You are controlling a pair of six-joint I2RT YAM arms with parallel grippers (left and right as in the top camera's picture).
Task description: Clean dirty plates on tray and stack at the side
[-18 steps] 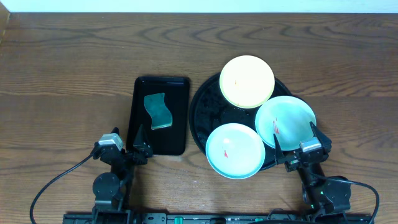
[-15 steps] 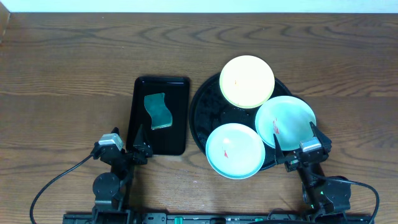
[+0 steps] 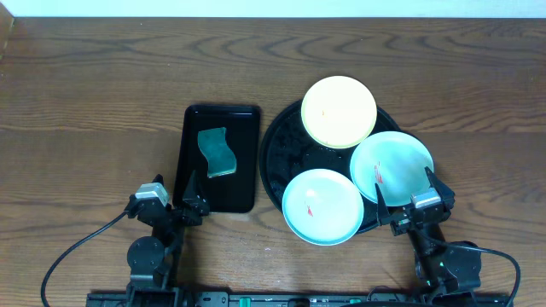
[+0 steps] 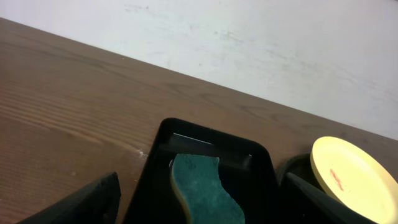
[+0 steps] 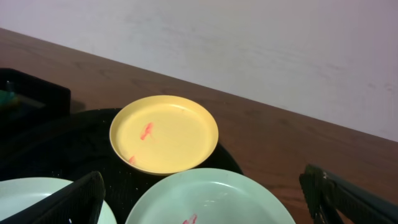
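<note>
- Plates, three in all, are seen gathered on the round black tray (image 3: 281,145), which is set right of centre on the wooden table (image 3: 102,102).
- The pale yellow plate (image 3: 339,112) is placed at the far side of the tray, with its edge reaching past the far rim.
- One mint plate (image 3: 392,166) is laid at the tray's right side, and the other mint plate (image 3: 322,205) at the near side; both are carried out over the rim.
- The three plates are set close together, edge to edge; whether any edge overlaps another cannot be told.
- Small red smears (image 5: 147,130) are shown on the yellow plate, and fainter red marks are seen on both mint plates.
- A rectangular black tray (image 3: 243,162) is placed just left of the round one, and a green wavy sponge (image 3: 217,152) is laid inside it.
- The left gripper (image 3: 177,194) is held at the near end of the rectangular tray, its fingers spread wide and nothing gripped between them.
- The right gripper (image 3: 403,194) is held at the near right edge of the round tray, by the right mint plate; its fingers are likewise spread wide apart, with nothing pinched.
- A pale wall (image 4: 249,37) is seen beyond the table's far edge in both wrist views.
</note>
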